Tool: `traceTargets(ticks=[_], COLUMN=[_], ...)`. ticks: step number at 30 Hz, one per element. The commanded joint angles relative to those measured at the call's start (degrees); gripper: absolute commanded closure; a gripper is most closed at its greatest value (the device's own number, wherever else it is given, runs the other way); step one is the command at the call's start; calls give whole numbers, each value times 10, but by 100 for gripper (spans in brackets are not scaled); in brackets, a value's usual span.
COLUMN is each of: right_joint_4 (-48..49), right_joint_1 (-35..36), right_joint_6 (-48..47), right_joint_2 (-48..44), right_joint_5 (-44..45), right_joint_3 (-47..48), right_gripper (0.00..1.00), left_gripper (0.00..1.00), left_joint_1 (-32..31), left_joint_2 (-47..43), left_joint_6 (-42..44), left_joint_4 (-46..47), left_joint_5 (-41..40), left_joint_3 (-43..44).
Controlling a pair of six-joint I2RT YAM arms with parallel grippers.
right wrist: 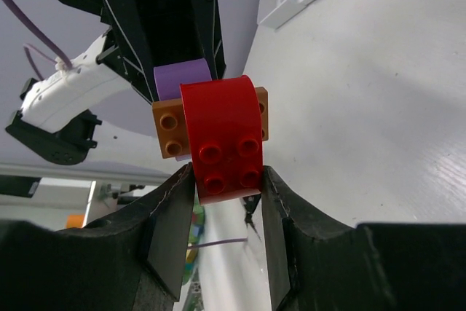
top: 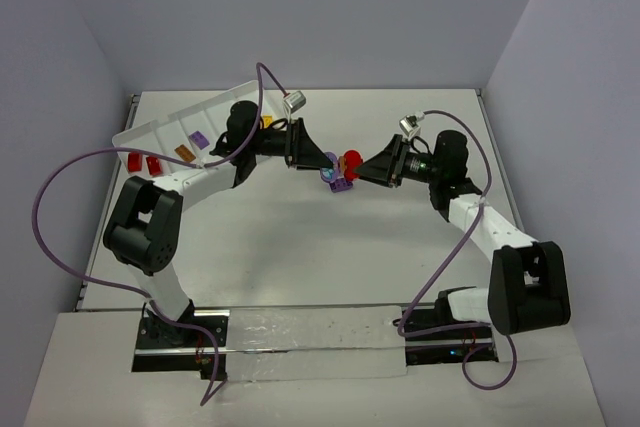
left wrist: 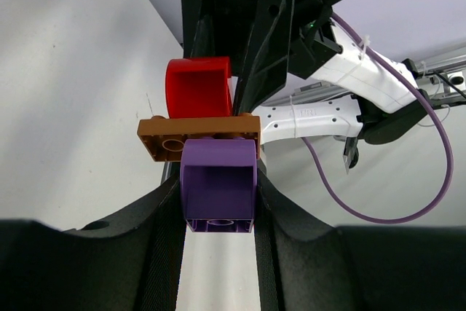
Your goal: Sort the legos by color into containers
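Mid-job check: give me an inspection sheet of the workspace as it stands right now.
Surface: white table.
Job's things: a purple brick, orange plate and red brick are joined in one stack, held between both hands at mid-table. The white tray at far left holds two red bricks, an orange brick and a second purple brick. A yellow brick shows beside the left arm.
Clutter: nothing seen.
Hands: left hand shut on the purple brick; right hand shut on the red brick.
Cables: left cable and right cable loop off the arms, away from the stack.
Surroundings: pale walls on three sides.
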Motion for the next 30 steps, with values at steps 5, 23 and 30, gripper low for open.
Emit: traceTargets(ticks=[5,23,30], right_joint_4=[-148,-406,-406], right_joint_1=[4,-1,-1], right_joint_6=[-110,-217,-221], right_joint_2=[-46,-66,-67], right_joint_5=[109,370,372], right_joint_3=[42,55,54], right_gripper=[100,100,100], left_gripper=[100,100,100], left_joint_1=[-2,197,308], left_joint_2=[-19,-73,-82], left_joint_6=[46,255,303], left_joint_4=[-33,-461,-625], left_joint_5=[-1,-160,-376], left_joint_3=[20,46,98])
